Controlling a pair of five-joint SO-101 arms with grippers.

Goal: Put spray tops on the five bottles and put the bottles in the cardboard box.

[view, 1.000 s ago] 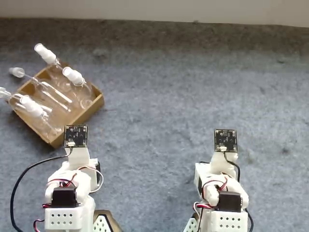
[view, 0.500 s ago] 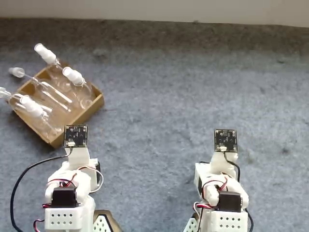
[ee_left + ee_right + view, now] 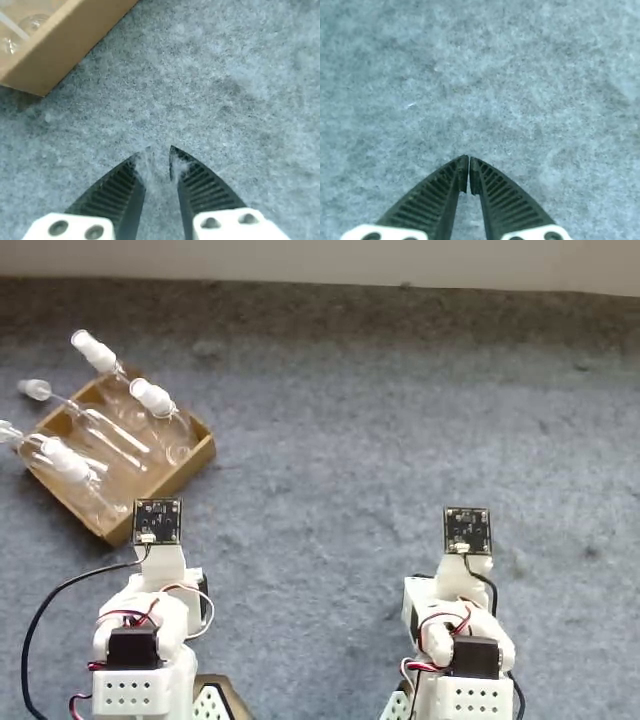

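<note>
The cardboard box (image 3: 199, 454) lies at the far left of the grey carpet. Several clear bottles (image 3: 110, 435) with white spray tops (image 3: 150, 396) lie in it, their tops poking over its far rim. Both arms are folded back at the near edge, the left arm (image 3: 150, 620) just in front of the box and the right arm (image 3: 462, 630) well off to its right. My left gripper (image 3: 160, 149) hovers over bare carpet, shut to a thin slit with nothing in it, and the box corner (image 3: 65, 40) lies close ahead. My right gripper (image 3: 469, 167) is shut and empty above the carpet.
Grey carpet (image 3: 400, 420) covers the whole work surface, with open floor between the box and the right arm. A pale strip of wall (image 3: 320, 260) runs along the far edge. A black cable (image 3: 40, 620) loops beside the left arm's base.
</note>
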